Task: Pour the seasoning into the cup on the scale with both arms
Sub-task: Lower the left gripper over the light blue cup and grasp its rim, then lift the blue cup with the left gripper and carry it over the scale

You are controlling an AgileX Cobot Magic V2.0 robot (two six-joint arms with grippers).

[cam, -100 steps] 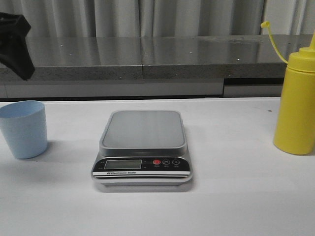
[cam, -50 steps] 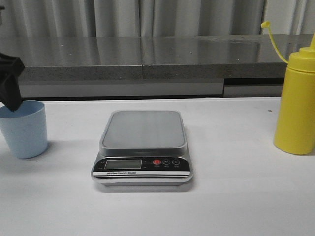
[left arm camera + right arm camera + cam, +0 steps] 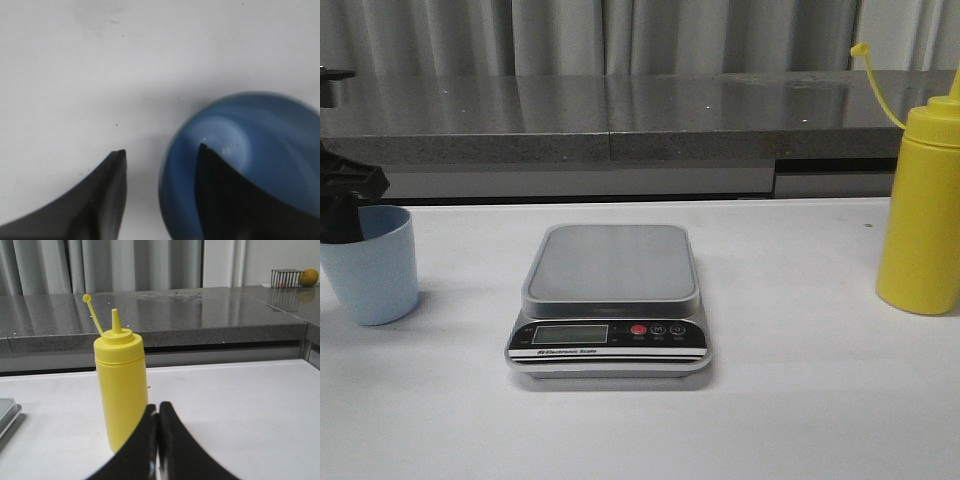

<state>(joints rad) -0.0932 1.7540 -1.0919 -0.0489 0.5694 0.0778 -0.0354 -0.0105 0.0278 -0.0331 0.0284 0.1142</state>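
The pale blue cup (image 3: 370,268) stands upright on the white table at the far left. Seen from above in the left wrist view, the cup (image 3: 260,150) shows an empty inside. My left gripper (image 3: 338,225) is open, and in its wrist view the gripper (image 3: 161,151) straddles the cup's rim, one finger inside and one outside. In the middle of the table sits the silver scale (image 3: 610,262), its platform bare. The yellow seasoning bottle (image 3: 923,215) stands at the far right, cap strap hanging open. My right gripper (image 3: 158,407) is shut and empty, just short of the bottle (image 3: 121,385).
A grey stone counter (image 3: 620,110) runs along the back of the table, with curtains behind it. In the right wrist view a wire basket (image 3: 287,278) and an orange fruit (image 3: 310,276) sit far off on the counter.
My left gripper has come down from the upper left onto the cup's rim. The cup, scale and bottle have not moved.
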